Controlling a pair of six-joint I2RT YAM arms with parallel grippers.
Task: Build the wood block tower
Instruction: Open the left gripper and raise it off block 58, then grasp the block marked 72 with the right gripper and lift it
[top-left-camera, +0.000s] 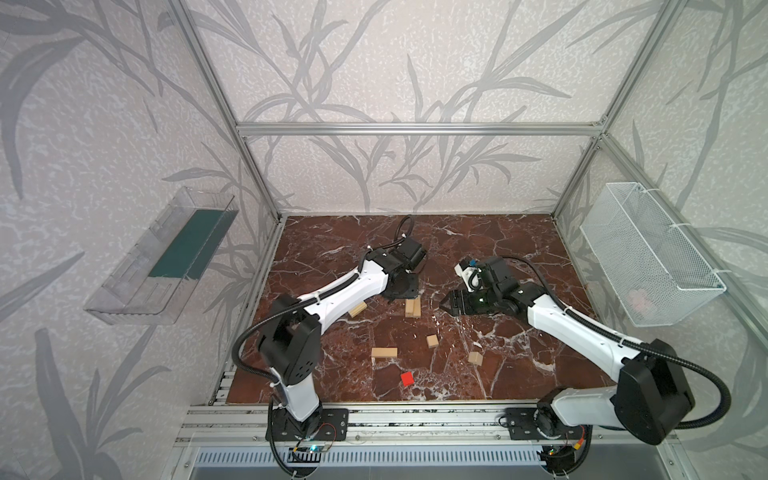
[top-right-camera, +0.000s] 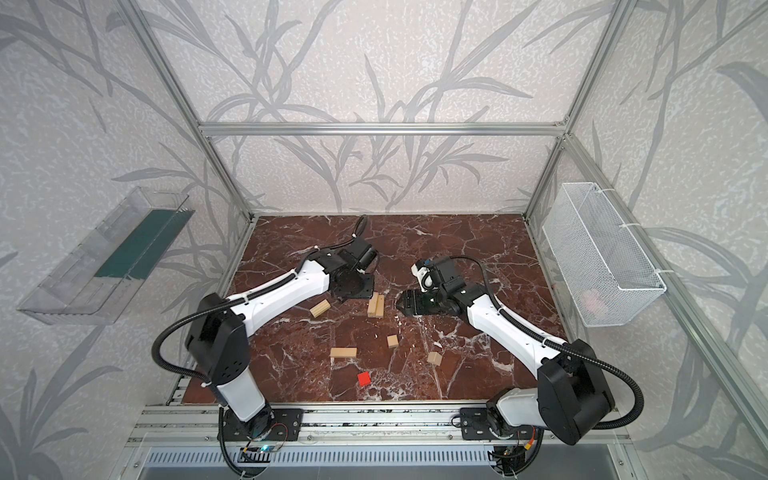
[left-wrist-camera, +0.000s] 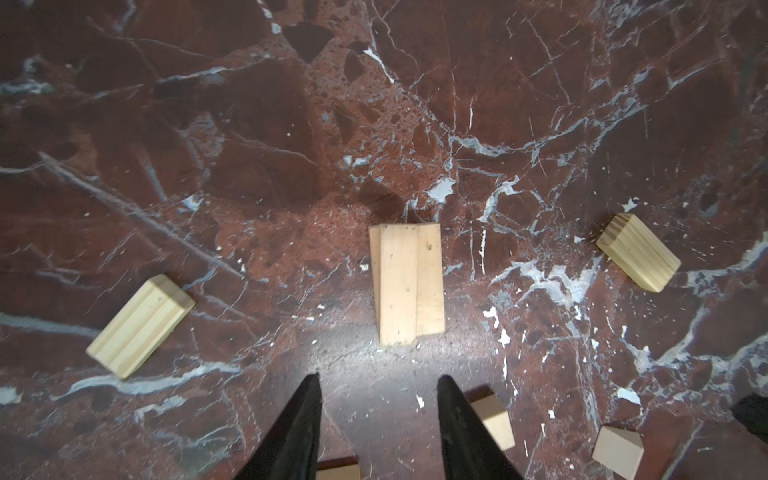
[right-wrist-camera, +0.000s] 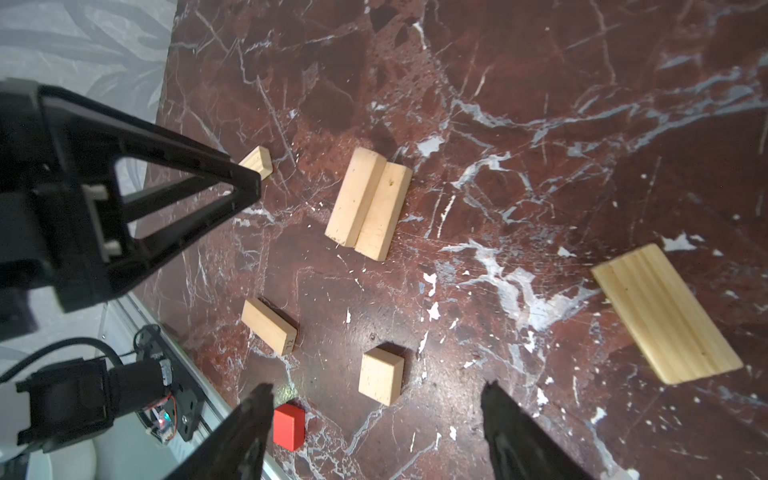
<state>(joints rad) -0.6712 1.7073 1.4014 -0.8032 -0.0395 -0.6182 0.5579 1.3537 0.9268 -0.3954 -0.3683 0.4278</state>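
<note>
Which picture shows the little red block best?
The right wrist view. The red block looks biggest there, and you can see its top and one side clearly. Both top views show it whole but tiny, lying alone on the dark marbled surface. The left wrist view does not show it.

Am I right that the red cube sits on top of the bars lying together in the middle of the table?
No: the red cube lies on the bare table near the front edge, well apart from the bars lying together in the middle. Both top views show it.
</note>
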